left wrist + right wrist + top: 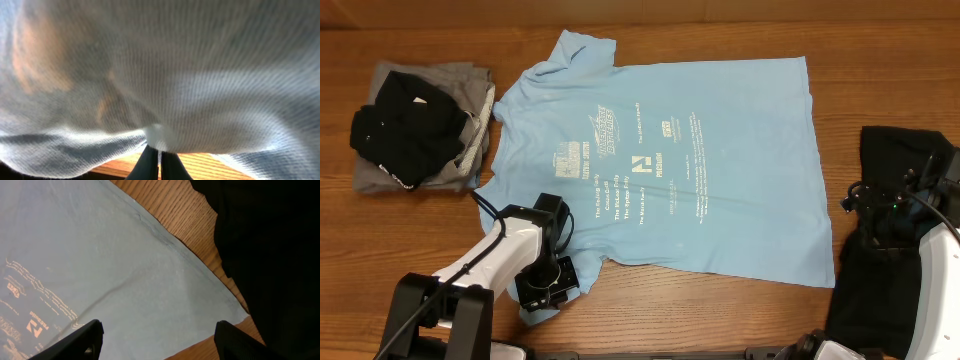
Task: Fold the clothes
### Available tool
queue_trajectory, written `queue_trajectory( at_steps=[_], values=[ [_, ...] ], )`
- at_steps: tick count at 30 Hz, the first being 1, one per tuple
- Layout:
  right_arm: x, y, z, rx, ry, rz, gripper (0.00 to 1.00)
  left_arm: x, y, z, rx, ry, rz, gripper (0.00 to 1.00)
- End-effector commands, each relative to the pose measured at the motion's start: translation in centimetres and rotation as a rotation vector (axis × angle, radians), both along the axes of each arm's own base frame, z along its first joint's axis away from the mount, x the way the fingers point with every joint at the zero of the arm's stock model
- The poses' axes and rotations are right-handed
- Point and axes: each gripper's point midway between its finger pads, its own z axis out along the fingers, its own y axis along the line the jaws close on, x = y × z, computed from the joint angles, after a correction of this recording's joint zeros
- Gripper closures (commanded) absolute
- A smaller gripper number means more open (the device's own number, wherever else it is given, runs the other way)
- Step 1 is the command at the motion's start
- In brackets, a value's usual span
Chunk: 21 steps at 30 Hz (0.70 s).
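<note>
- The large soft sky-blue T-shirt (pixel 720 160) with white print is spread flat, print side up, on the brown wood-grain table (pixel 880 40). Its collar points left and its hem points right.
- The left gripper (pixel 160 154) is down at the shirt's near sleeve. Its dark fingers (pixel 148 162) are pinched together on a bunch of the blue fabric, which fills pretty much the whole left wrist view.
- The right gripper (pixel 157 332) has its fingers (pixel 85 340) spread wide with nothing between them. It hangs above the shirt's hem corner, right beside a rumpled black garment (pixel 895 170) on the right side of the table.
- Over on the left there's a folded grey T-shirt (pixel 470 90) with a crumpled black T-shirt (pixel 405 125) sitting on top. That stack lies just beside the blue shirt's collar end.
</note>
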Motion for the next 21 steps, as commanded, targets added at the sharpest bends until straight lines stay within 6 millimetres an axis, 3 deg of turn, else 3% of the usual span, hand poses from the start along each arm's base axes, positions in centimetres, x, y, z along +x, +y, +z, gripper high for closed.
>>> queue_trajectory(
  at_steps=[1, 7, 10, 11, 18, 21],
  values=[
    [0.0, -0.2, -0.1, -0.002, 0.002, -0.011, 0.24, 0.6, -0.1, 0.9, -0.014, -0.006, -0.033, 0.96],
    [-0.6, 0.1, -1.3, 0.014, 0.034, -0.012, 0.21, 4.0, 0.7, 5.1, 0.046, -0.106, -0.075, 0.96],
    [-1.9, 0.8, -3.4, 0.051, 0.100, -0.016, 0.21, 5.5, 0.7, 7.1, 0.053, -0.175, -0.083, 0.96],
    [-2.9, 1.4, -4.9, 0.085, 0.150, -0.018, 0.24, 5.9, 1.0, 8.1, 0.068, -0.197, -0.087, 0.96],
    [-5.3, 3.8, -8.6, 0.209, 0.258, -0.030, 0.37, 6.3, 2.0, 9.2, 0.129, -0.219, -0.083, 0.96],
    [-6.5, 4.5, -10.0, 0.237, 0.300, -0.086, 0.38, 6.3, 2.1, 9.2, 0.136, -0.220, -0.080, 0.96]
  ],
)
